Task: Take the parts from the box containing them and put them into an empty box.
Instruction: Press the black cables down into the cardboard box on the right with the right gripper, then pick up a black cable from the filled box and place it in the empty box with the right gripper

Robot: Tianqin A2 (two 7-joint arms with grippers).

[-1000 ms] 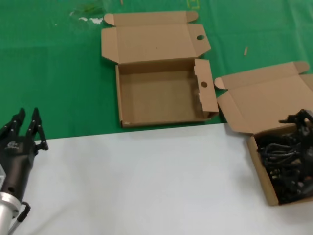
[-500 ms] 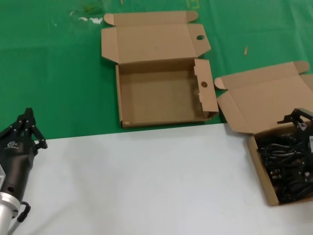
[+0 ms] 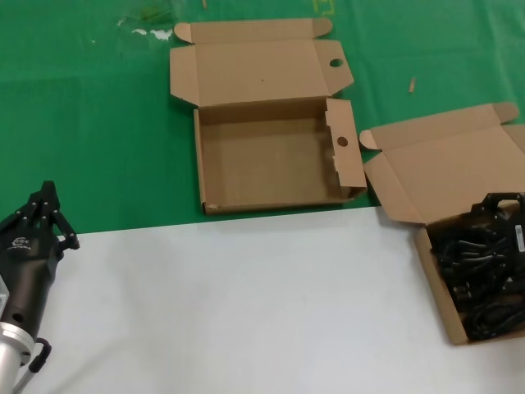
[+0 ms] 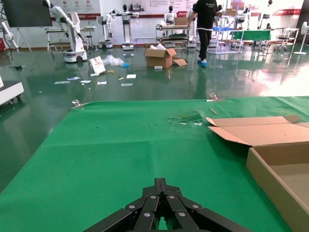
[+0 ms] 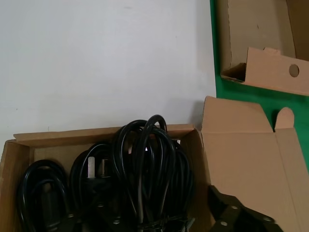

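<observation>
Right gripper (image 3: 502,215) has dropped lower into the plain-lidded brown cardboard box (image 3: 433,267) onto the black coiled cords (image 3: 480,275); grip state unclear. Left gripper (image 3: 45,215) parked, now clenched.

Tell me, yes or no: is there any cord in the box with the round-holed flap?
No. In the head view the holed box shows only bare cardboard inside; the cords all lie in the other box.
</observation>
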